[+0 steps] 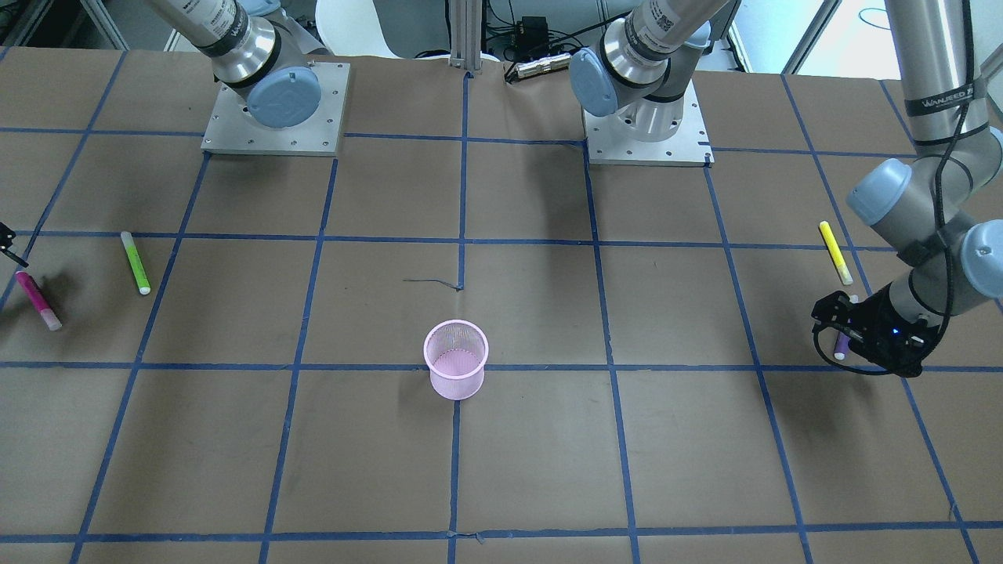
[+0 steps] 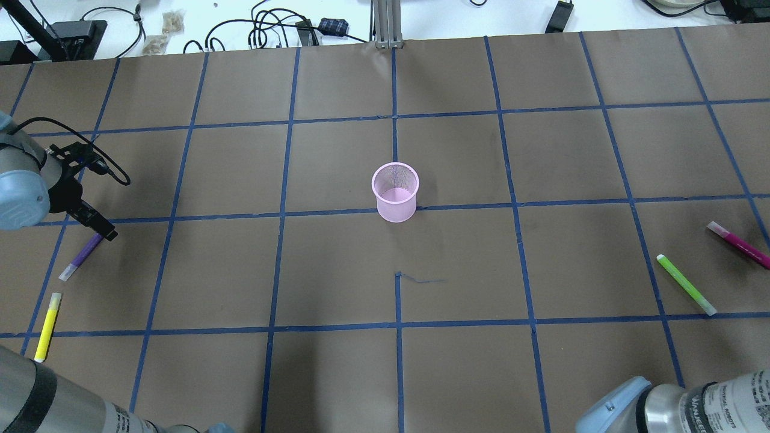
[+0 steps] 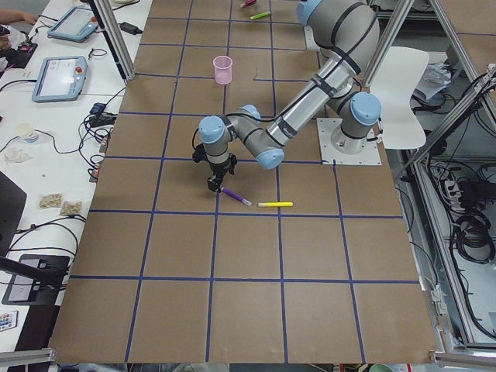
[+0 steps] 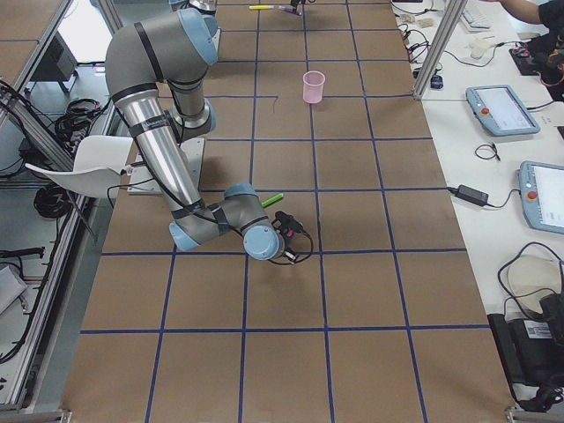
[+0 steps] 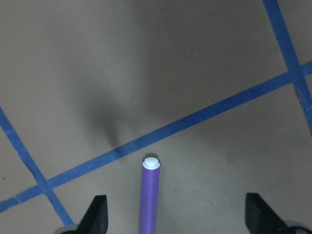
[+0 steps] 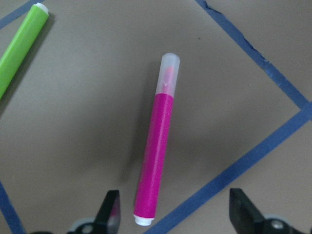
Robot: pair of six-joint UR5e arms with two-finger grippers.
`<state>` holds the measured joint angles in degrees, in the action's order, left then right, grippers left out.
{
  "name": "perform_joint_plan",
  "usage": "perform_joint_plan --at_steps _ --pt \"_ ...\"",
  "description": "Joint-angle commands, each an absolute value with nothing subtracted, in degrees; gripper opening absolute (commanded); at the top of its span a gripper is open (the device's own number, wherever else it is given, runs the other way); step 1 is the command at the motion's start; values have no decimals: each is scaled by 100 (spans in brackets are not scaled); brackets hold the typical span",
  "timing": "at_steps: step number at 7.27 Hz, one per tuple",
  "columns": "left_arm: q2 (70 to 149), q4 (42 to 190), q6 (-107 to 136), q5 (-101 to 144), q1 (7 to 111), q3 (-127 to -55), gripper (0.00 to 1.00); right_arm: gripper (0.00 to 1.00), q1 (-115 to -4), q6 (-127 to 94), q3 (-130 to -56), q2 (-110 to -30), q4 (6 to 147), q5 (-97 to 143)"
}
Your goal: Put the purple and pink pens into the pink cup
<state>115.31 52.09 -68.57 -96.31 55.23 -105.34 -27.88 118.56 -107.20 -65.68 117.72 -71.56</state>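
The pink mesh cup [image 2: 395,192] stands upright near the table's middle, and it also shows in the front view [image 1: 456,359]. The purple pen [image 2: 81,257] lies on the table at the robot's far left. My left gripper [image 2: 103,230] is open just above its far end. In the left wrist view the purple pen [image 5: 149,195] lies between the spread fingers [image 5: 97,217], untouched. The pink pen [image 1: 38,300] lies at the robot's far right. My right gripper [image 6: 178,217] is open above the pink pen [image 6: 156,156], which lies between the jaws, not held.
A yellow pen [image 2: 47,326] lies close to the purple pen on the robot's side. A green pen [image 2: 686,284] lies beside the pink pen [image 2: 739,244], and its end shows in the right wrist view [image 6: 19,48]. Blue tape lines grid the brown table [image 2: 457,270].
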Motion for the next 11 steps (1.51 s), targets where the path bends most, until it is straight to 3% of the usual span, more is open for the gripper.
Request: perform_joint_plan --at_steps 1,2,4,5,6,7,10,11 --pt "11733 5011 -7014 -9982 5502 -10529 100 56 -2777 11979 -10775 -6557 11804 -7189" --pt "11777 4914 -6996 -9976 5511 -10529 100 55 -2777 11988 -10810 -6557 11752 -7181" --pt "11830 4904 -6926 -9993 5511 -10512 88 34 -2777 11988 -10907 -6565 11795 -7189" --pt "11856 4904 -6934 -9993 5511 -10486 75 14 -2777 11988 -10907 -6565 11795 -7181" --pt "11883 4896 -6926 -9976 5511 -10485 72 0 -2777 11980 -10907 -6565 11769 -7181" --pt "11883 4896 -6917 -9976 5511 -10485 60 0 -2777 11910 -10855 -6687 11716 -7189" --pt "11874 4878 -6908 -9949 5520 -10485 11 0 -3310 11760 -10864 -7871 11645 -7075" --pt "11848 4869 -6908 -9941 5528 -10485 4 0 -3792 11673 -10811 -8301 11654 -7136"
